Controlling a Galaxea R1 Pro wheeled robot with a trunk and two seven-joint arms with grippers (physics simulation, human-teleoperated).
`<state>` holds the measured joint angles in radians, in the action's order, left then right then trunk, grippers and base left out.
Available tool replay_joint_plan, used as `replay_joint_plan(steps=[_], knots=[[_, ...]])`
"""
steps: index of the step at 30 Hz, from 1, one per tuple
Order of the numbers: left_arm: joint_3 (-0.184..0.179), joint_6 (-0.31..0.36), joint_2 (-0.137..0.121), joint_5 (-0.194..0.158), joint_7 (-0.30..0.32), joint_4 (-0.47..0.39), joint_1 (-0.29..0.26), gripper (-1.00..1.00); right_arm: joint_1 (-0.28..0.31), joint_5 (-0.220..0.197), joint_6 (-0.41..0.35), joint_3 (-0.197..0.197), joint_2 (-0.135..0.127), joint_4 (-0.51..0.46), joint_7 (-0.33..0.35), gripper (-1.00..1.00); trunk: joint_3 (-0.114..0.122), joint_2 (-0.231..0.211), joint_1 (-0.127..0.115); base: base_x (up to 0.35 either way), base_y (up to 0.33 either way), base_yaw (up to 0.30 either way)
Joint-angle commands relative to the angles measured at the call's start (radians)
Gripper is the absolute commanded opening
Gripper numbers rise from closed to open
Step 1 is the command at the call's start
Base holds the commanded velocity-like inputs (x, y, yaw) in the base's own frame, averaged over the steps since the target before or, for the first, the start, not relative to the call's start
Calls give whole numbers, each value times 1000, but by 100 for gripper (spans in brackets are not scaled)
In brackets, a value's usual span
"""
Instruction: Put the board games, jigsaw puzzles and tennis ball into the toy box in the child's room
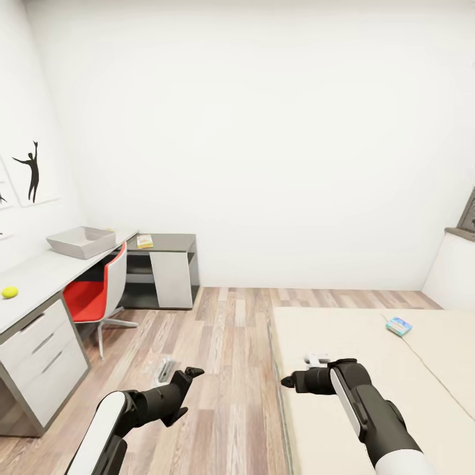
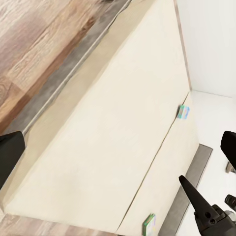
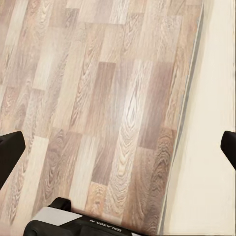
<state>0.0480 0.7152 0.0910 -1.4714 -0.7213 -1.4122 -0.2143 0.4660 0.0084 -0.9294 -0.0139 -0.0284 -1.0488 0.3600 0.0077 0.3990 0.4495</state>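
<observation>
Toy box and tennis ball sit on the worktop; 1 blue board game lies on the bed. Both pincers, left and right, are spread, holding nothing.

Little lettering can be read here; the right wrist view shows pale capitals on a dark band of the robot's arm, apparently "GALAXEA", partly cut off by the frame edge; the blue board game on the bed carries print too small to make out; the yellow box on the desk likewise shows no legible words.
</observation>
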Motion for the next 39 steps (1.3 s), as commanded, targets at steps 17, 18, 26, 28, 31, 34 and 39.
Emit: replay_joint_plan(steps=[17, 18, 26, 28, 31, 34, 39], knots=[[3, 3, 1, -10, -11, -1, 0, 100, 0, 1, -3, -1, -1, 0, 2, 100, -1, 1, 1, 0, -275, 0], [3, 3, 1, -10, -11, -1, 0, 100, 0, 1, -3, -1, -1, 0, 2, 100, -1, 1, 1, 0, -277, 0], [3, 3, 1, -10, -11, -1, 0, 100, 0, 1, -3, -1, -1, 0, 2, 100, -1, 1, 1, 0, -277, 0], [3, 3, 1, -10, -10, -1, 0, 100, 0, 1, -3, -1, -1, 0, 2, 100, -1, 1, 1, 0, -278, 0], [3, 3, 1, -10, -10, -1, 0, 100, 0, 1, -3, -1, -1, 0, 2, 100, -1, 1, 1, 0, -278, 0], [3, 3, 1, -10, -10, -1, 0, 100, 0, 1, -3, -1, -1, 0, 2, 100, -1, 1, 1, 0, -278, -18], [3, 3, 1, -10, -11, -1, 0, 100, 0, 1, -3, -1, -1, 0, 2, 100, -1, 1, 1, 0, -278, -79]])
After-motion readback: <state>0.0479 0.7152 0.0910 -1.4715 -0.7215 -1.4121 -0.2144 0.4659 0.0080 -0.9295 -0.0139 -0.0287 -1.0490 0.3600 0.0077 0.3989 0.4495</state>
